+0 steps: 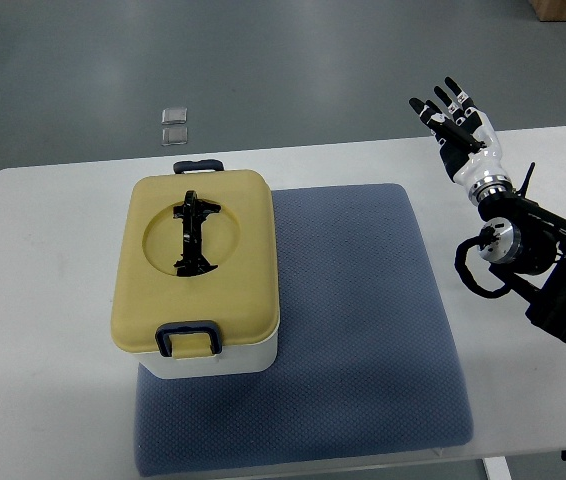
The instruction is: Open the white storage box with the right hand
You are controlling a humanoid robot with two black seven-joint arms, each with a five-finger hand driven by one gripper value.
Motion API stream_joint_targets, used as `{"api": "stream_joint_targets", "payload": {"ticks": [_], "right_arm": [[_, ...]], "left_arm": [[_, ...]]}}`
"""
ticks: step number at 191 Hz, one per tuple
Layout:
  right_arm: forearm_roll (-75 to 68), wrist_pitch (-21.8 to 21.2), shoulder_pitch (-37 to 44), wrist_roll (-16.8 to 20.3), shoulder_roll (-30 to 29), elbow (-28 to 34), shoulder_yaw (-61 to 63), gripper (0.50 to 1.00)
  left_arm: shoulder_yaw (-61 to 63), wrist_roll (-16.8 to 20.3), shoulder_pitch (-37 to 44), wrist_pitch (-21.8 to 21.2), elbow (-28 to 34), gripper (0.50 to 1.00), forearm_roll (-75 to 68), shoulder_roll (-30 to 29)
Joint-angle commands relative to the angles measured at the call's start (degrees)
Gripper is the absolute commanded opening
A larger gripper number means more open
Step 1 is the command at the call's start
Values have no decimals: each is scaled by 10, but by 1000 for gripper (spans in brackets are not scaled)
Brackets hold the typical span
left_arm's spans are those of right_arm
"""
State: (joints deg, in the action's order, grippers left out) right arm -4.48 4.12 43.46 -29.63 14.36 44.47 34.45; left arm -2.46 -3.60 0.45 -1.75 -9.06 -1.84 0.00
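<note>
The white storage box (223, 358) stands on the left part of the blue mat (353, 320). It has a yellow lid (245, 270), shut, with a black folding handle (193, 235) lying in a round recess. Dark blue latches sit at the near end (189, 338) and the far end (197, 166) of the lid. My right hand (453, 122) is raised at the far right of the table, well away from the box. Its fingers are spread and it holds nothing. The left arm does not show.
The white table (53, 260) carries the mat and the box. Two small clear squares (174, 126) lie on the grey floor beyond the table's far edge. My right arm (543, 265) runs in over the table's right side.
</note>
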Motion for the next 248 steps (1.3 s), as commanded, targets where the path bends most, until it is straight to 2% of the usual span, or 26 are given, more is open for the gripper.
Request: {"api": "stream_joint_targets", "payload": {"ticks": [1,106,153,204,248], "right_arm": [[0,-1,0,-1,2,0,0,930],[3,-2,19,0,29,1,-17,930],[62,-4,113,-2,86,4,-162,930],[249,-65,241,-8,131,24,-256,930],[445,-126,356,-16,130,75,-268,930]], "left_arm": [[0,0,0,0,0,1000,0,0],[0,0,0,0,0,1000,0,0],[0,0,0,0,0,1000,0,0],[-1,0,0,0,0,1000,0,0],[0,0,0,0,0,1000,0,0]]}}
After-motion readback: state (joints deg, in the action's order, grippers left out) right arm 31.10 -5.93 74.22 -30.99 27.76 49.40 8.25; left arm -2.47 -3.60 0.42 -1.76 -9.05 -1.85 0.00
